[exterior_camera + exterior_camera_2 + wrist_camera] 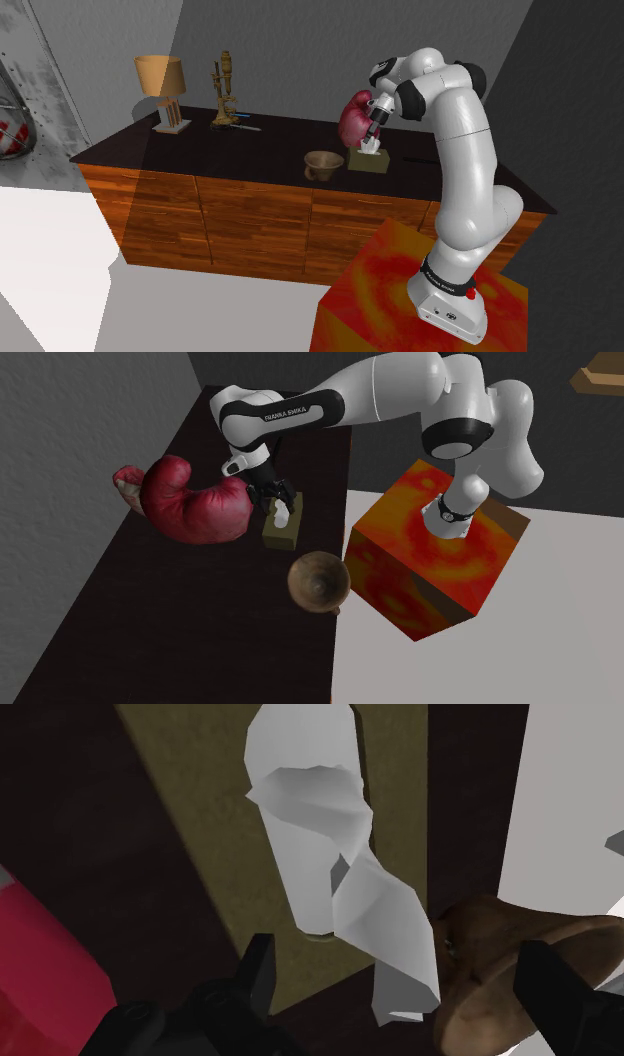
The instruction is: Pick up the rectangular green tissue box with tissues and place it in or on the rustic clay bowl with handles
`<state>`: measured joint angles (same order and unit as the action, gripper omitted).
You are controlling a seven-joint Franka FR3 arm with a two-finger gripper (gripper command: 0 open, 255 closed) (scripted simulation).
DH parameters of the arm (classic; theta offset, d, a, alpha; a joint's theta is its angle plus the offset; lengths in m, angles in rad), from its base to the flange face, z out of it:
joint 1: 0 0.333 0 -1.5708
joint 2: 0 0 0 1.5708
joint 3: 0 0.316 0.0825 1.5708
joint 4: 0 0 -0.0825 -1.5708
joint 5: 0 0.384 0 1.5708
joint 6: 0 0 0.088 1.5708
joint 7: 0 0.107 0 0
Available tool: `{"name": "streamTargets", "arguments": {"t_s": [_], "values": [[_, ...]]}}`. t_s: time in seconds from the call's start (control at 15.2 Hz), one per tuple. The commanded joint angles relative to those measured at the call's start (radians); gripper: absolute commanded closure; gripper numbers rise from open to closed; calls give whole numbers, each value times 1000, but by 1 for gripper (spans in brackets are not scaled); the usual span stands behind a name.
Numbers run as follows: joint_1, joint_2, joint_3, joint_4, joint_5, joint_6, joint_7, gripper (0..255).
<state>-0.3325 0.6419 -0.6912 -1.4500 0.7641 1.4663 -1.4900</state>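
Where the arm [300, 410] reads "FRANKA EMIKA", we see its fingers [262, 972] spread over the olive-green tissue box [275, 538], white tissue [320, 834] poking out.

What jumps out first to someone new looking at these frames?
The big red boxing glove lies on the dark counter, right beside the olive tissue box. The vivid orange-red stand sits at the counter's edge. The open gripper hangs over the box, with the brown bowl close by.
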Motion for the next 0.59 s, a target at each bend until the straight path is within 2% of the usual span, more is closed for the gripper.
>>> {"name": "streamTargets", "arguments": {"t_s": [0.0,0.07,0.13,0.53], "values": [[0,0,0,0,0,0,0,0],[0,0,0,0,0,0,0,0],[0,0,0,0,0,0,0,255],[0,0,0,-1,0,1,0,255]]}}
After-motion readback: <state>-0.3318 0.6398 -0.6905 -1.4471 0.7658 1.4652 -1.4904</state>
